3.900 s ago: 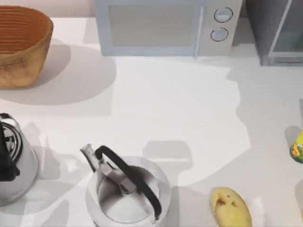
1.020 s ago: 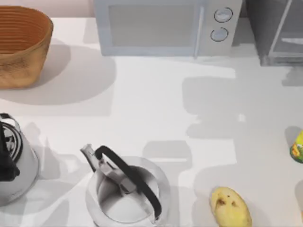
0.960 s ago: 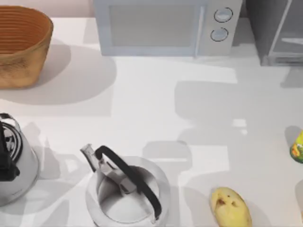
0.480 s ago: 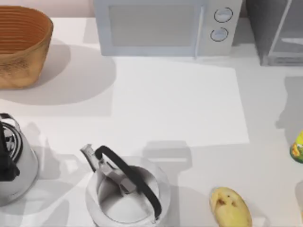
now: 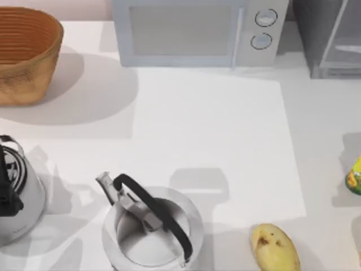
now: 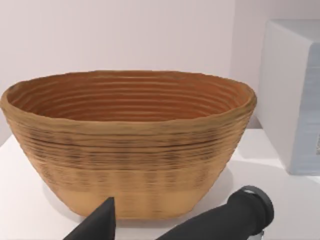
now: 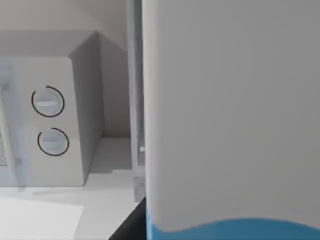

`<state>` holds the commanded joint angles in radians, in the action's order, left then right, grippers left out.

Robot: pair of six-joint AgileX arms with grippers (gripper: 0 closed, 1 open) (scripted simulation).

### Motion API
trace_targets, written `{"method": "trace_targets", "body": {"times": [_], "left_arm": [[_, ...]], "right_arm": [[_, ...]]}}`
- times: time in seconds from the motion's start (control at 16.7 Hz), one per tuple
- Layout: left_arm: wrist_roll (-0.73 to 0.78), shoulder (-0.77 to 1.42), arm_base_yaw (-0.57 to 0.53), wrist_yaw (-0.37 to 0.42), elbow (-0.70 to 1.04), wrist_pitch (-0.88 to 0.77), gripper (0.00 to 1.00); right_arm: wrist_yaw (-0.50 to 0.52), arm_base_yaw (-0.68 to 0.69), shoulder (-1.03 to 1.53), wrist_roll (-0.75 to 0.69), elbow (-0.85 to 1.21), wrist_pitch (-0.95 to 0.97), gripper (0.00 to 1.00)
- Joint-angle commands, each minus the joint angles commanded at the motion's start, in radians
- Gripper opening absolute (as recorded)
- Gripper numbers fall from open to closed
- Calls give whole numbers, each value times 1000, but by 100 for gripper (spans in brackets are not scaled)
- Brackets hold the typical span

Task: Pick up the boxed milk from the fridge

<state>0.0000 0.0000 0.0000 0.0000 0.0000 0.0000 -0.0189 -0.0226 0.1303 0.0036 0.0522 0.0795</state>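
The boxed milk (image 7: 230,120) stands close before my right wrist camera, its white face above a sky-blue wave at the lower edge of that picture; whether my right gripper grasps it, I cannot tell. Just past the carton stands the microwave (image 7: 47,125) with its two round knobs. In the top view the fridge (image 5: 330,36) sits in the upper right corner, beside the microwave. My left wrist camera faces the woven basket (image 6: 127,142), which lies in the top view's upper left; a kettle (image 5: 152,226) stands lower centre, a potato (image 5: 274,247) lower right.
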Motion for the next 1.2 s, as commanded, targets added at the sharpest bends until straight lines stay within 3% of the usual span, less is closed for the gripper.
{"method": "trace_targets", "body": {"times": [0.24, 0.66, 0.9, 1.2], "left_arm": [[0, 0, 0, 0, 0, 0, 100], [0, 0, 0, 0, 0, 0, 100], [0, 0, 0, 0, 0, 0, 100], [0, 0, 0, 0, 0, 0, 100]], "right_arm": [[18, 22, -125, -3, -50, -77, 0], [13, 21, -116, -1, -47, -68, 0], [-43, 40, 32, 0, -8, 74, 0], [-168, 82, 432, 6, 77, 398, 0]]}}
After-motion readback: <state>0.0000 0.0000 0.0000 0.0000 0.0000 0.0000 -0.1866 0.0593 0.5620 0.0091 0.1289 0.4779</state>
